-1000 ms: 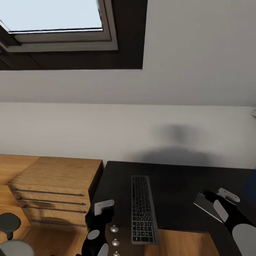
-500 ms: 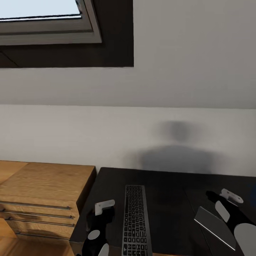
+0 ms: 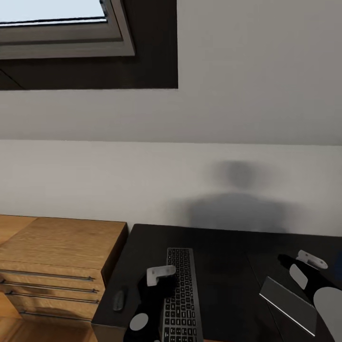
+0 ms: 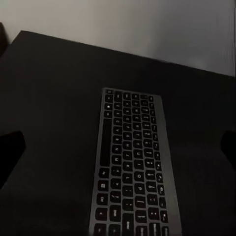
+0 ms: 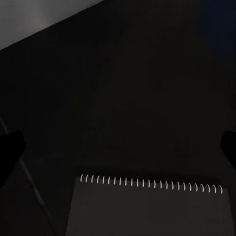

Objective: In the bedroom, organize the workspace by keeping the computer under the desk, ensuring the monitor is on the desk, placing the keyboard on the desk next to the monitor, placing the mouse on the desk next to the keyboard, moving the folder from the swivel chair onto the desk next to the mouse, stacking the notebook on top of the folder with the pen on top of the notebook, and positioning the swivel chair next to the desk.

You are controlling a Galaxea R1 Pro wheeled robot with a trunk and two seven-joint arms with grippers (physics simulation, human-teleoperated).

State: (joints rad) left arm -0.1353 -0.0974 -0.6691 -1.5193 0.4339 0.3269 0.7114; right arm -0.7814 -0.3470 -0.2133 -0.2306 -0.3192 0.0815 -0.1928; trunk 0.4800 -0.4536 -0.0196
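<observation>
The left claw [image 3: 159, 280] hangs spread apart over the keyboard [image 3: 182, 294]. The mouse [image 3: 119, 299] lies on the tabletop [image 3: 223, 266]. The right claw [image 3: 297, 266], fingers apart, hangs over a notebook [image 3: 286, 304].

One keyboard [image 3: 182, 294], one mouse [image 3: 118, 300], one spiral notebook [image 3: 288, 303], one desk [image 3: 223, 247], one wooden chest [image 3: 57, 256]

Robot body: 2 black arms with pale fittings

In the head view the left arm [image 3: 151, 304] was glossy black, with a light-grey bracket near its tip and a round grey disc lower down. The right arm [image 3: 317, 292] was black too, with a similar pale bracket, an oval grey cap and a larger rounded grey-white shell at the frame's corner. In each wrist view, 2 dark fingertips [image 4: 11, 153] [image 5: 10, 148] showed at the frame's edges.
</observation>
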